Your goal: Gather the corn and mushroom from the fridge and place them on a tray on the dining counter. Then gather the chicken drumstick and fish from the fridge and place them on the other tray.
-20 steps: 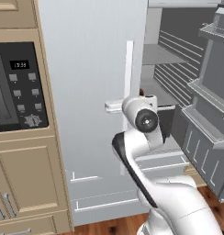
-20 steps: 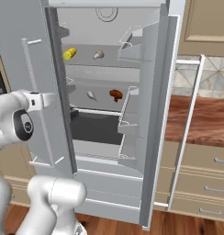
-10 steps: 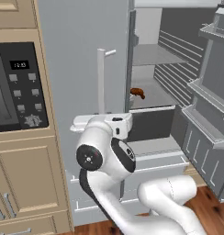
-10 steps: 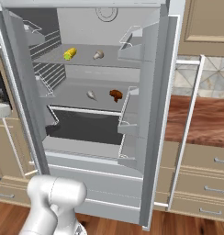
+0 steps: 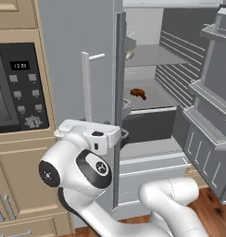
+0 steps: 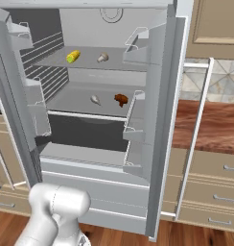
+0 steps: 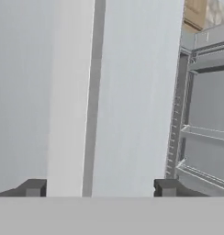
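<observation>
Swung further open since half a second ago, the left fridge door (image 5: 118, 115) now stands with its front face still showing in the left base view, and the arm has folded lower in front of it. We find the gripper (image 7: 99, 187) with its two dark finger tips (image 7: 33, 187) standing wide apart in the hand view, holding nothing; between them runs the pale vertical bar of the door handle (image 7: 70, 96), which the tips appear to straddle without gripping. Beyond the gripper and to its right in the hand view we note the grey door shelves (image 7: 206, 133) of the fridge. The corn (image 6: 73, 56) lies on the upper shelf inside the fridge, well apart from the gripper, with the mushroom (image 6: 103, 57) just beside it on the same shelf. On the shelf below, the fish (image 6: 95, 100) and the chicken drumstick (image 6: 121, 99) lie near each other; the drumstick also shows as a brown item in the left base view, above and beyond the gripper's wrist. The right fridge door (image 6: 163, 120) stands open as well, its shelves facing inward. A microwave (image 5: 15, 88) sits in the cabinetry to the left of the arm. A wooden counter (image 6: 210, 125) extends past the right door.
</observation>
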### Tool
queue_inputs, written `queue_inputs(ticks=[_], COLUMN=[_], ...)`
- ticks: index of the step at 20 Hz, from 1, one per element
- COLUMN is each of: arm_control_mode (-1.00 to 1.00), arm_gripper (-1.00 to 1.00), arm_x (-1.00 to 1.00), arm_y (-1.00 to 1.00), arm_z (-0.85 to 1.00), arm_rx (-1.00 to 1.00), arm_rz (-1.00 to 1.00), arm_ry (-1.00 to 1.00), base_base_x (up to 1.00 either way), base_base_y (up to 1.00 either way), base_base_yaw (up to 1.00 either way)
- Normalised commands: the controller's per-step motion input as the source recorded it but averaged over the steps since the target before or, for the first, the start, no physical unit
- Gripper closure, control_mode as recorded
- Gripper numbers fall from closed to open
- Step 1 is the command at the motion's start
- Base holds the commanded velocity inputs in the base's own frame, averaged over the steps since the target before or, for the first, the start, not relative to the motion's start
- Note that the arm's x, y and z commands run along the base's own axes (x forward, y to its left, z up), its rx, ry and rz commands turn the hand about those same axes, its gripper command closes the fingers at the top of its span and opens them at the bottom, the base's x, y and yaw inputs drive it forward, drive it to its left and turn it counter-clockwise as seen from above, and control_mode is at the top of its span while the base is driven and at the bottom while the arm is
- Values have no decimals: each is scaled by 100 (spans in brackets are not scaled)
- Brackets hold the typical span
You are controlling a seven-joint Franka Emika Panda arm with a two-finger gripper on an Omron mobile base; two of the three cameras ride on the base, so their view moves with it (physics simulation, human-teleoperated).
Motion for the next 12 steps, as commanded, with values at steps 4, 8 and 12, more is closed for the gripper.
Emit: queue_inputs(ticks=[4,8,12], arm_control_mode=[-100,-100,-100], arm_gripper=[-100,-100,-100], arm_x=[-89,-46,29], arm_y=[7,58,83], arm_z=[-1,0,0], arm_rx=[-2,-10,-8], arm_rz=[-24,-15,-15], arm_ry=[-19,-23,-6], base_base_x=[0,0,0], base_base_y=[0,0,0], base_base_yaw=[0,0,0])
